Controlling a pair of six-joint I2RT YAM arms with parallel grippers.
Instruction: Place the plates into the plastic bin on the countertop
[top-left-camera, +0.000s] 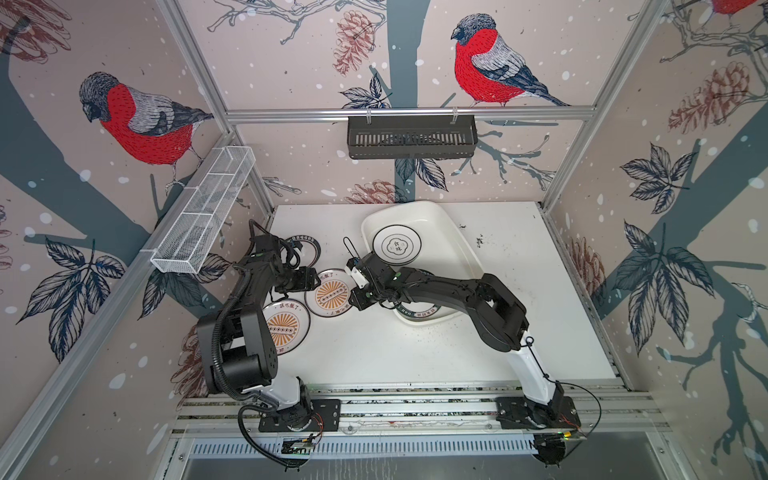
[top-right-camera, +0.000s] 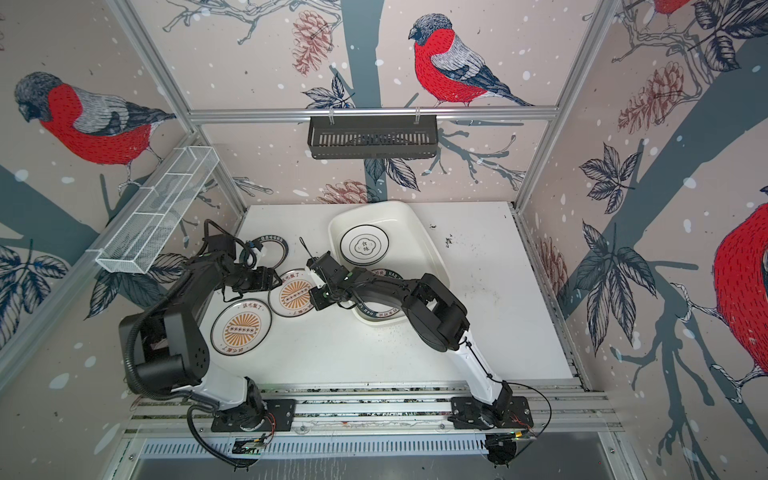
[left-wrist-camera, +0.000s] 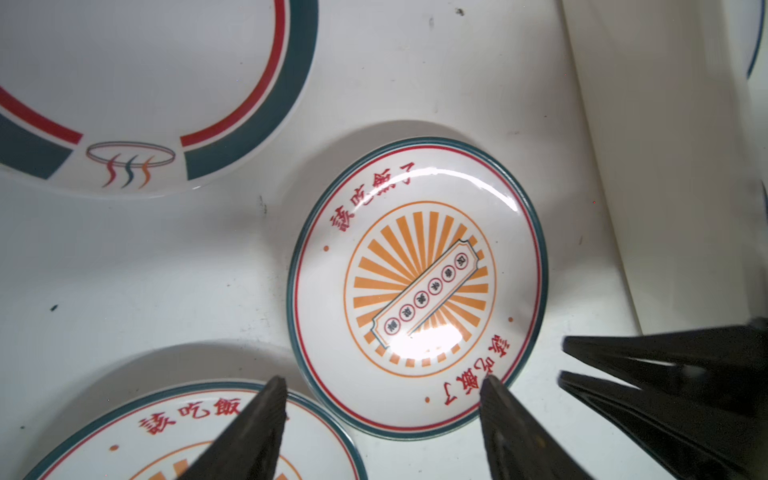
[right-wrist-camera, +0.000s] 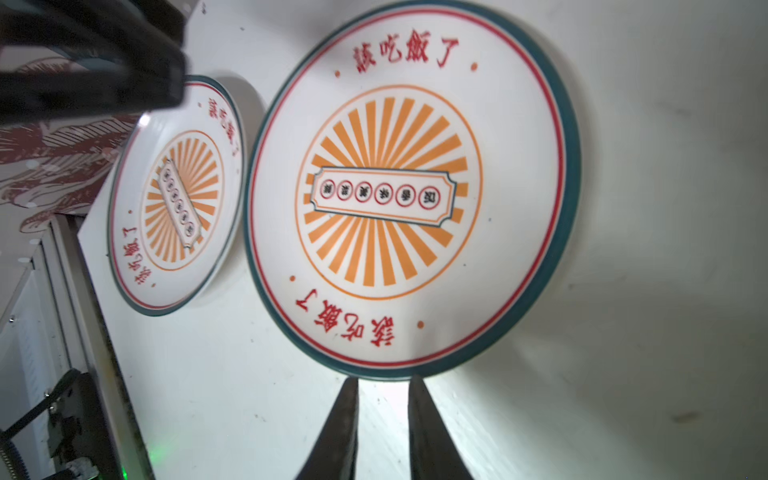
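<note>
Right gripper, jaws a narrow slit apart and holding nothing, points at the rim of the middle plate. This plate lies flat on the countertop, just beside the bin, where an emblem plate already rests. The plate looks stiff, glossy, breakable and fairly light. Its thin raised rim is likely the only purchase, with one finger slipped beneath. Left gripper, spread wide, hovers over the opposite edge. The right arm stretches low across the bin's near end.
</note>
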